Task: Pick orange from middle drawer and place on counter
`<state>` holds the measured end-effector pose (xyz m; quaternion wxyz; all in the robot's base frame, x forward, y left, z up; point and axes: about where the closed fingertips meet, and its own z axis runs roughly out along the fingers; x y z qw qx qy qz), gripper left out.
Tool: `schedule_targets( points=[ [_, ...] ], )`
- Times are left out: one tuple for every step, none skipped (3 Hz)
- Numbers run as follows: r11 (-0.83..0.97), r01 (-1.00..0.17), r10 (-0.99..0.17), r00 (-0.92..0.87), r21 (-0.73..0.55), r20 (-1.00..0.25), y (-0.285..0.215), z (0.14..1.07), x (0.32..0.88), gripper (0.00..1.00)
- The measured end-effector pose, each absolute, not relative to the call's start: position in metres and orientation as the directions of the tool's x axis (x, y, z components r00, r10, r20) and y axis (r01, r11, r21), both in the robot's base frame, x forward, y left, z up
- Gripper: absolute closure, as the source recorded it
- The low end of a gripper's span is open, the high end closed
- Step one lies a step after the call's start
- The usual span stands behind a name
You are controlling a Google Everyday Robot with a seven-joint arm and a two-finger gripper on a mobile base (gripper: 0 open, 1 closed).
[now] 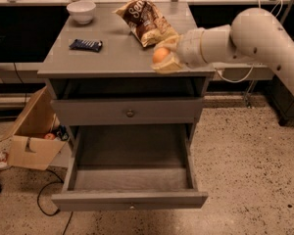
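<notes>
The orange [160, 55] is held in my gripper [162, 58], which is shut on it at the front right edge of the counter [112, 58]. The orange sits just above the counter's surface, close to its front edge. My white arm [245, 38] reaches in from the right. The middle drawer [131, 177] is pulled wide open below, and its tray shows nothing inside. A closed drawer front with a round knob [130, 113] sits above it.
On the counter are a white bowl [81, 11] at the back left, a dark blue wrapped bar [85, 44] at the left, and a chip bag [147, 20] just behind my gripper. An open cardboard box [34, 131] stands on the floor at the left.
</notes>
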<state>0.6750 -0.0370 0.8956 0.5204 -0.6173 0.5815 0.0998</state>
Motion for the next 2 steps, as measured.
schedule_targets(
  points=[
    [0.358,-0.793,-0.596,0.213,-0.494,-0.774,-0.042,0.918,0.723,1.0],
    [0.48,-0.779,-0.543,0.096,-0.403,-0.834,-0.048,0.919,0.772,1.0]
  ],
)
